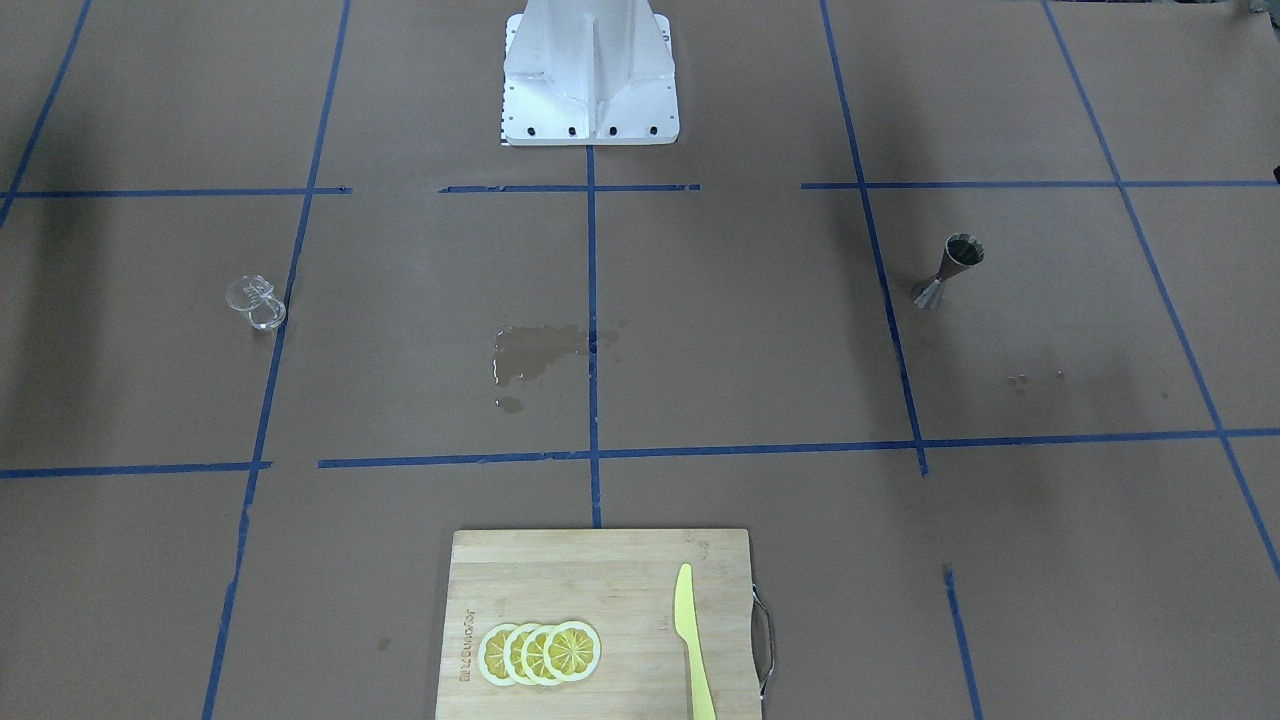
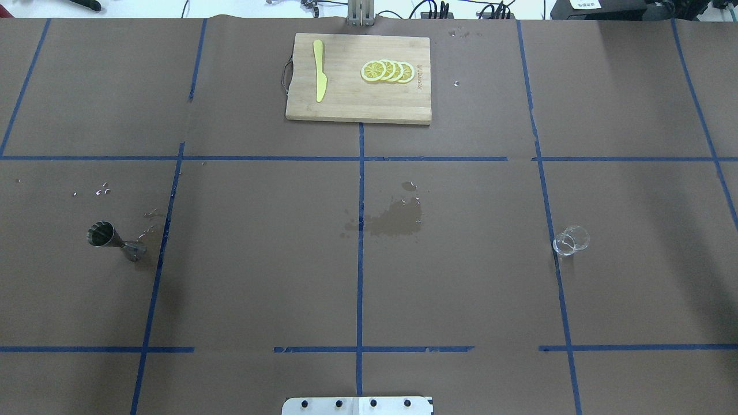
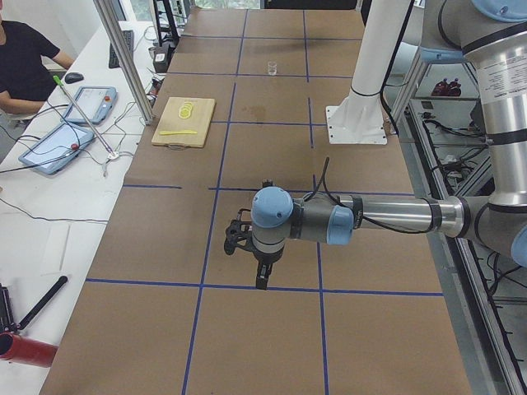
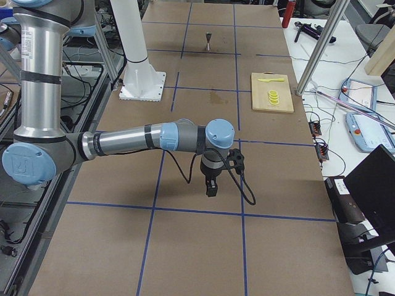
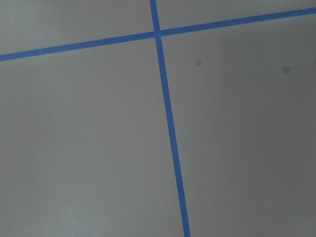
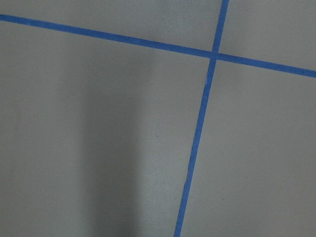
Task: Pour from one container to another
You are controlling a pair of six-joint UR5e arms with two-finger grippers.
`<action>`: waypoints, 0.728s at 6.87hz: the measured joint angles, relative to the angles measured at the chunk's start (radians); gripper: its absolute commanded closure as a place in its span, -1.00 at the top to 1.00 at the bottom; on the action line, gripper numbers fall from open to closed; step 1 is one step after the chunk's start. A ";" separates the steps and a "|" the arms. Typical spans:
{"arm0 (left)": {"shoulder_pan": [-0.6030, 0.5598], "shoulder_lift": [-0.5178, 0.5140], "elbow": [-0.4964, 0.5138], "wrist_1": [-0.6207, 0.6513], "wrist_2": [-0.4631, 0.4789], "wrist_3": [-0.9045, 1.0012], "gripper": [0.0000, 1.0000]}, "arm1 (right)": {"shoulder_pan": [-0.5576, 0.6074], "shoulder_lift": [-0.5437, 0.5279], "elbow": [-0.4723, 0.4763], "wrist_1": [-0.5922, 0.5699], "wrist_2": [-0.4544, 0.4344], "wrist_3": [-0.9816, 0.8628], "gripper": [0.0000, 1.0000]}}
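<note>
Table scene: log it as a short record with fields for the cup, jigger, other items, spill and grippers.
glass cup: on the robot's right side of the table, next to a blue tape line, not held
jigger: upright on the robot's left side, not held
cutting board: far edge of the table, carrying lemon slices and a yellow knife
wet patch: table centre
left gripper: away from both vessels, state unclear
right gripper: away from both vessels, state unclear
</note>
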 measured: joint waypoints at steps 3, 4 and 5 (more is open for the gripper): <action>0.000 0.001 -0.001 -0.009 -0.004 0.001 1.00 | 0.000 -0.011 -0.004 0.041 -0.011 0.000 1.00; 0.000 0.002 -0.001 -0.010 -0.005 0.001 1.00 | 0.000 -0.015 -0.007 0.056 -0.017 -0.001 1.00; 0.000 0.002 -0.001 -0.011 -0.005 0.001 1.00 | 0.000 -0.020 -0.009 0.070 -0.019 -0.001 1.00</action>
